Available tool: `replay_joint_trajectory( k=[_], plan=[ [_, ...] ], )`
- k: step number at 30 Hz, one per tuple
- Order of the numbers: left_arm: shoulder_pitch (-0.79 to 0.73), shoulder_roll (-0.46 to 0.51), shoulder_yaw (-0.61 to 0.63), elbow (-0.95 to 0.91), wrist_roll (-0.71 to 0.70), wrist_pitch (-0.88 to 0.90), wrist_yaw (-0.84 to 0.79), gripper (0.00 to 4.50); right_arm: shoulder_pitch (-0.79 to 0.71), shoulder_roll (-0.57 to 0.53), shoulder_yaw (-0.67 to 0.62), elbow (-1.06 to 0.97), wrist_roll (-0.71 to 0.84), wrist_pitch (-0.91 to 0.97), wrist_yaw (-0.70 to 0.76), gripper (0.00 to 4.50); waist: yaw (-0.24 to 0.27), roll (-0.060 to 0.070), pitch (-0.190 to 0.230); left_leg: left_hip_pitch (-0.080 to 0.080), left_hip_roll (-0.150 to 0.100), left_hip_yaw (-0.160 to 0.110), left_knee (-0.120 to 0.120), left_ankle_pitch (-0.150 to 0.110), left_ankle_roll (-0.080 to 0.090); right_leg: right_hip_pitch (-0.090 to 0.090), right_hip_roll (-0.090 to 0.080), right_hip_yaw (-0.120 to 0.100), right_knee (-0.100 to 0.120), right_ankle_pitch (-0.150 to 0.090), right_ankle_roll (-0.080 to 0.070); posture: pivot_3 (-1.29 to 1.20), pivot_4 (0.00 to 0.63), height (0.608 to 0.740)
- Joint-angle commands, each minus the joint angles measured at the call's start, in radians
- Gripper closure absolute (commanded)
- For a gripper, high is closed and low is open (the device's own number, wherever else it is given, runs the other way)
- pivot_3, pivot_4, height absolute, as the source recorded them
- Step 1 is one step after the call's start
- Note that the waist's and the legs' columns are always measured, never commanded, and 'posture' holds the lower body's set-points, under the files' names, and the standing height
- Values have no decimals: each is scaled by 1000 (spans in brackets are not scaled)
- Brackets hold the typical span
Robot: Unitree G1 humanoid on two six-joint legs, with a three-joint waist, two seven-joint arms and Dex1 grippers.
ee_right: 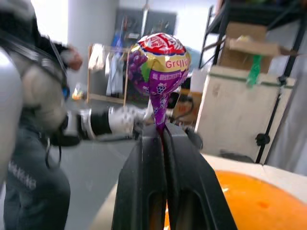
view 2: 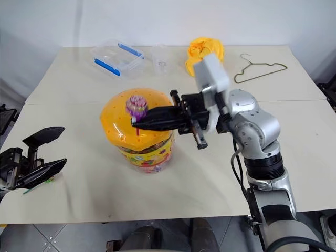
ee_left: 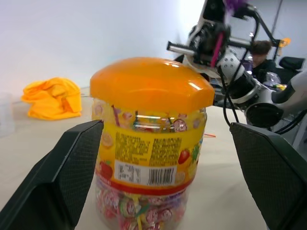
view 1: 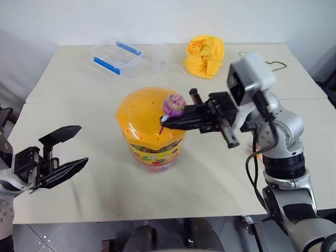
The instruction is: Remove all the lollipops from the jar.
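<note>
Pinching a purple-wrapped lollipop (ee_right: pixel 159 64) marked "Gra…" by its stick, right gripper (view 1: pixel 164 123) sits over the jar (view 1: pixel 152 128)'s orange lid; left gripper (view 1: pixel 67 148) spread wide, empty.

Several lollipops (view 1: pixel 173 105) (the held one purple-wrapped), one jar (view 1: pixel 152 131)

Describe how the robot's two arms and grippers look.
Both grippers have two black, tapered fingers; the left gripper's finger pads show a fine mesh texture. The right gripper sits on a black toothed rail. The right arm is silver-grey with rounded joints, a boxy grey wrist housing and black cables looping alongside.
</note>
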Motion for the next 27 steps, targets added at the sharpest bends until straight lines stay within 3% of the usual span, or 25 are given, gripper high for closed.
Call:
replay_joint_trajectory(
  k=[1, 3, 6, 9, 13, 15, 19, 24, 27],
  plan=[
    [-25, 23, -29, -53, 14, -18, -14, 0, -12, -66, -133, -25, 101, 80, -92, 4488, -2, 0, 0, 0, 0, 0, 0, 0, 0, 0, 0, 0, 0, 0, 0, 0, 150, 740],
    [-31, 37, -60, -75, 44, -34, -39, 0, -11, -154, -194, 11, 72, 90, -113, 4488, 0, 0, 0, -1, -1, 0, 0, 0, 0, 0, -1, 0, 0, 0, 0, 0, 150, 740],
    [-40, 59, -108, -93, 82, -53, -81, 0, 45, -386, -238, 145, -104, 17, -43, 4488, 13, 0, 0, -4, -2, 0, 0, 0, 1, -1, -2, -1, -2, 0, 0, 0, 150, 740],
    [-47, 58, -116, -80, 95, -65, -82, 0, 158, -538, -238, 279, -284, -194, 69, 4488, 22, 0, 0, -5, -2, 1, 0, -1, 3, -1, -2, -1, -4, 0, 0, 0, 150, 740],
    [-14, 82, -140, -64, 150, -93, -142, 0, 376, -690, -228, 509, -529, -355, 23, 4488, 22, 0, 0, -5, -2, 5, 0, -1, 3, -2, -1, -1, -4, 0, 1, 0, 150, 740],
    [-14, 84, -148, -59, 150, -89, -147, 0, 456, -716, -213, 584, -627, -381, -69, 4488, 22, 0, 0, -4, -1, 5, 0, -1, 3, -2, -1, -2, -3, 0, 1, 0, 150, 740],
    [-22, 94, -170, -50, 162, -86, -155, 0, 583, -719, -220, 682, -704, -505, -92, 4488, 20, 2, 0, -3, -1, 9, 3, 0, 3, -2, -1, -2, -2, 1, 1, 0, 150, 740],
    [-41, 93, -197, -61, 166, -79, -137, 0, 684, -724, -256, 669, -720, -462, -133, 4488, 22, 3, 0, 3, 0, 16, 2, 0, 3, -1, 1, 1, -1, 1, 1, 0, 150, 740],
    [-48, 93, -207, -72, 167, -70, -118, 0, 718, -711, -286, 645, -699, -443, -132, 3464, 23, 3, 0, 3, 0, 16, 2, 0, 3, -1, 0, 3, -1, 1, 1, 0, 150, 740]
  ],
)
